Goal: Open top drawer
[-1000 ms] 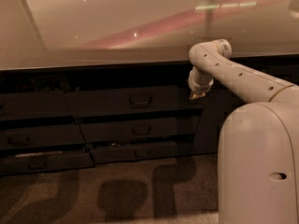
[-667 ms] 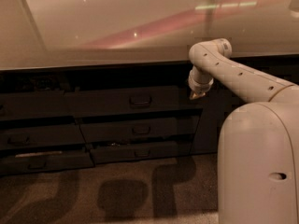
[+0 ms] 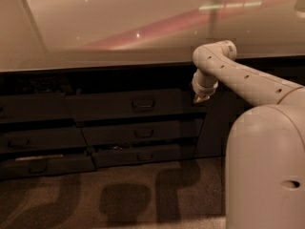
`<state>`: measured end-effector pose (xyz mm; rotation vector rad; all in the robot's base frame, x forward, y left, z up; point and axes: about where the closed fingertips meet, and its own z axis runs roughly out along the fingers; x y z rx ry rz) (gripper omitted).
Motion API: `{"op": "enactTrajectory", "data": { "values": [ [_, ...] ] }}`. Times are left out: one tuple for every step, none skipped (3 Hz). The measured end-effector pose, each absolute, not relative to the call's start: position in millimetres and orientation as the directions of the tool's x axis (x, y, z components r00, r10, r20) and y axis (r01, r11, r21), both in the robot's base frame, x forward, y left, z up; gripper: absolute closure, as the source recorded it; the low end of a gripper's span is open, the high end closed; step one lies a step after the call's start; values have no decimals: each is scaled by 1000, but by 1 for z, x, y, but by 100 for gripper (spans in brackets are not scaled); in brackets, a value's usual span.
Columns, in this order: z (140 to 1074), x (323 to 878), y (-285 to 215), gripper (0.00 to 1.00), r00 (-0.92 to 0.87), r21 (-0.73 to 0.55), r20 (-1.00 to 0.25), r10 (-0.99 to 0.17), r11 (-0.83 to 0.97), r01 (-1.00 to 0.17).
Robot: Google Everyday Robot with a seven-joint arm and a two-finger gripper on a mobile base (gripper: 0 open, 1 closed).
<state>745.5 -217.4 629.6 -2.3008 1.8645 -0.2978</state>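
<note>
Fingers: the spread cannot be told; only a small tan tip shows below the wrist.

Camera view:
- Gripper hangs from the pale arm, pointing down and slightly left. It sits in front of the right end of the top drawer, at the height of the front's upper half. Whether it touches the front cannot be told.
- Top drawer: a wide, dark front directly under the edge of the counter. Its front lies flush with the neighbouring fronts, so the drawer is closed. The loop handle sits at the centre of the front, well to the left of the gripper and apart from it.
- Middle drawer and bottom drawer: shallower dark fronts stacked below the top drawer, each with the same kind of handle.
- Left drawer column: more dark fronts, with a pale strip along the upper edge of the lowest one.
- Robot body: a large pale shell filling the lower right corner.
- Floor: brown carpet carrying dark shadows below the drawers.
</note>
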Motion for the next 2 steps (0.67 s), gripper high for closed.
{"op": "enactTrajectory", "data": {
  "values": [
    [631, 742, -217, 100, 203, -250, 53, -978, -210, -945],
    [640, 741, -222, 100, 186, -276, 57, -981, -195, -941]
  ]
}}
